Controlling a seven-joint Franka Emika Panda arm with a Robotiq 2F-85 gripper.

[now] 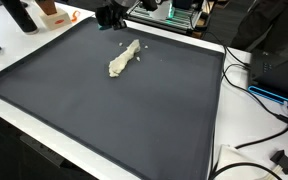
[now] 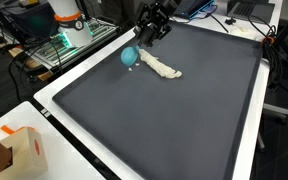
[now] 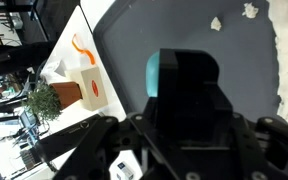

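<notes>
Checking status: gripper (image 2: 146, 38) hangs over mat (image 2: 184, 120) edge, clear of the roll. Jaw opening not discernible; you appear to hold the blue spoon. Blue spoon (image 2: 130, 57) hangs above mat near that edge, beside white roll of dough or clay. Judgement: grasp made, 1 object untouched.

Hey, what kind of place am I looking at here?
Probably a robotics lab or workshop: loose cables trail beside a dark work mat, and racked electronics stand at its edge.
</notes>
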